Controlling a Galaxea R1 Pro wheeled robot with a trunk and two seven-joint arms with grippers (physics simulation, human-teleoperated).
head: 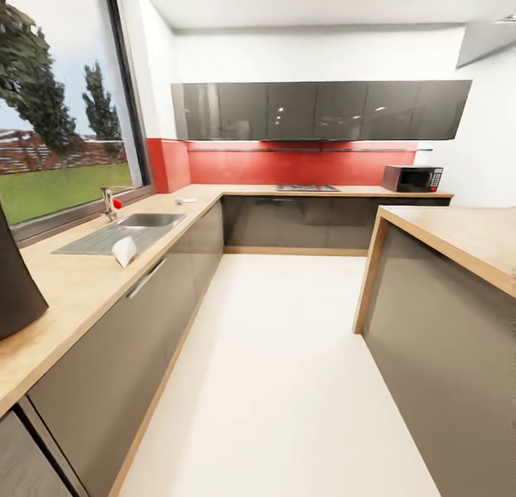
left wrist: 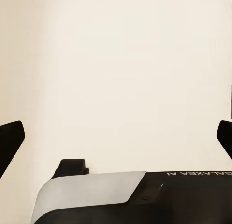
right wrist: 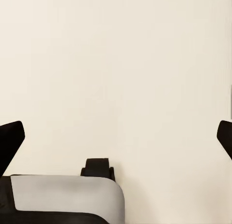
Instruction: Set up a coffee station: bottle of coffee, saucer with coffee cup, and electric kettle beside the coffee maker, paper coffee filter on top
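Reading the one bit of writing I can find, I make out "GALAXEA AI" printed upside down on the dark housing of my left arm, in the lower right of the left wrist view. My left gripper point(left wrist: 116, 137) stands wide open, its black fingertips point(left wrist: 10, 139) at the two side edges of that frame with only pale cream floor between them. My right gripper point(right wrist: 116, 137) is spread just as wide, its fingertips point(right wrist: 11, 139) likewise at the frame's edges over the same plain cream surface, holding nothing.

In the head view, the kitchen countertop point(head: 79, 282), a light beige wood-grain worktop over glossy grey cabinet fronts, runs up the left side of the frame and turns along the red back wall. Its inset steel sink point(head: 147, 221) sits left of centre, with a tap point(head: 109, 203) beside it under the window. The paper coffee filter point(head: 125, 251), a small white folded cone, stands on the countertop touching the near edge of the sink's drainer. At the far left edge, a tall dark grey body, probably the coffee maker point(head: 16, 289), rests on the countertop, mostly cut off by the frame. A small microwave point(head: 412, 177) sits at the far right end of the back counter.
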